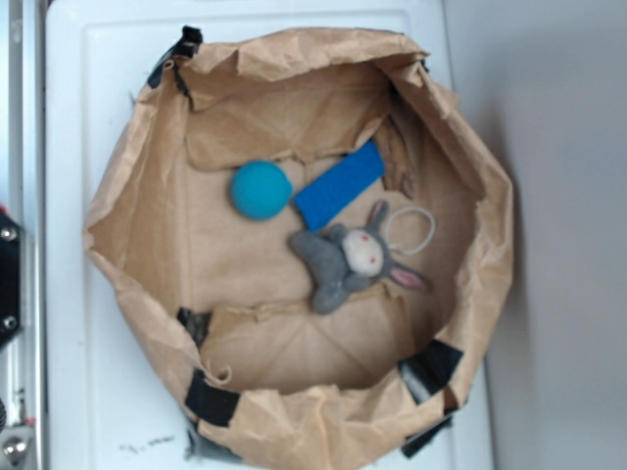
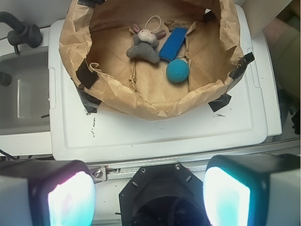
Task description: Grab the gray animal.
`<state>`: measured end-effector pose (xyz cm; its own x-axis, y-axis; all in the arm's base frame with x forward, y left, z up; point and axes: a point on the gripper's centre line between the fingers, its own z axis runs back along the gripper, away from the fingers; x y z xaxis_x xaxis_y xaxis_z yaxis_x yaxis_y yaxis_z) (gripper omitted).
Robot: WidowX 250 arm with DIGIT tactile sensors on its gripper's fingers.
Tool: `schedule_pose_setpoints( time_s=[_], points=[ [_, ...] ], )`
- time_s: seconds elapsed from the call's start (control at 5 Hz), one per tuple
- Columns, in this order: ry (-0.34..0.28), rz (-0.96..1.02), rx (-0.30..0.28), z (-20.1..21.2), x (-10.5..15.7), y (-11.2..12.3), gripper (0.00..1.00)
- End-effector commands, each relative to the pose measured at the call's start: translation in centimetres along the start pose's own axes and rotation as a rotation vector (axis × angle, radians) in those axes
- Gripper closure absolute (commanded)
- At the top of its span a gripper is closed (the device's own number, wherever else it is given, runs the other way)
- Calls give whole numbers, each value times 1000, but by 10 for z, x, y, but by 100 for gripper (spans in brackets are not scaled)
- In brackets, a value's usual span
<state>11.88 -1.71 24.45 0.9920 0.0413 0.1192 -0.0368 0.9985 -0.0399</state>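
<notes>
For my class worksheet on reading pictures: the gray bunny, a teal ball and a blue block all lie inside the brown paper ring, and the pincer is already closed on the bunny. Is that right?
Not quite. The pincer is open and far from the gray bunny, outside the paper ring, as the wrist view shows. The rest holds: the bunny, the teal ball and the blue block all lie inside the ring.
</notes>
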Motion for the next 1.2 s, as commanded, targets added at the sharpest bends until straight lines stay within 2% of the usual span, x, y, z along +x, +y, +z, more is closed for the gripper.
schedule_pose_setpoints(
  time_s=[0.0,0.2,0.4,0.6,1.0],
  points=[
    [0,0,0,0,0,0,0],
    [-13,114,8,-13,49,6,0],
    [10,175,20,-37,96,10,0],
    [13,258,61,-64,132,16,0],
    [13,258,61,-64,132,16,0]
  ],
)
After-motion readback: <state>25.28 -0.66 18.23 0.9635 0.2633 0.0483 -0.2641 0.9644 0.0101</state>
